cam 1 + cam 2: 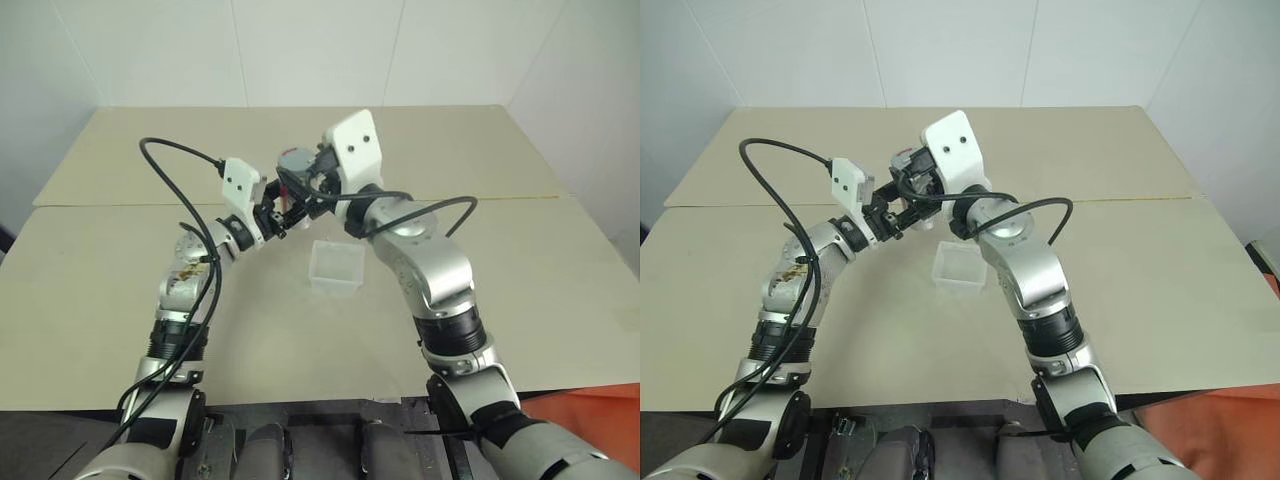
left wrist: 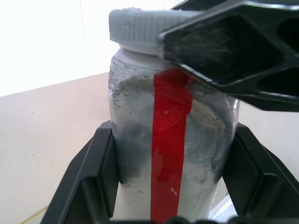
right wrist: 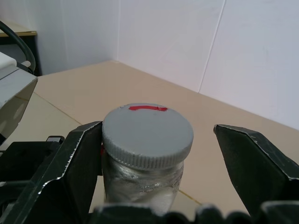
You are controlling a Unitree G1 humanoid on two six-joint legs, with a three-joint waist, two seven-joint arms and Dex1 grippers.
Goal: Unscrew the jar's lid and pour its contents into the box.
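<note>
1. I had the jar (image 2: 173, 154) clamped upright in the left tool (image 1: 275, 215), its two black fingers (image 2: 91, 182) pressed on the body below the lid (image 3: 147, 133), with the red stripe facing that wrist camera.

2. The jar was held up off the counter (image 1: 100, 300), near the middle of the head view, at about 11 o'clock from the box (image 1: 337, 265).

3. The box sat on the counter below and a little nearer me than the jar, and I could see nothing in it.

4. My right tool (image 3: 156, 140) stood wide around the lid. One finger (image 3: 79, 158) lay touching or just beside the rim; the other was clearly apart from it.

5. The lid sat flat and square on the jar, so I judged it to be screwed on. I put the step at the start of unscrewing: the jar secured, the lid not yet gripped.

6. The next move, as I read it, called for closing the right tool evenly on the ribbed rim, then turning that wrist while the left kept the jar from spinning.

7. I reckoned an off-centre bite could slip off the shallow rim, so centring came first. Pouring would wait until the lid was off.
</note>
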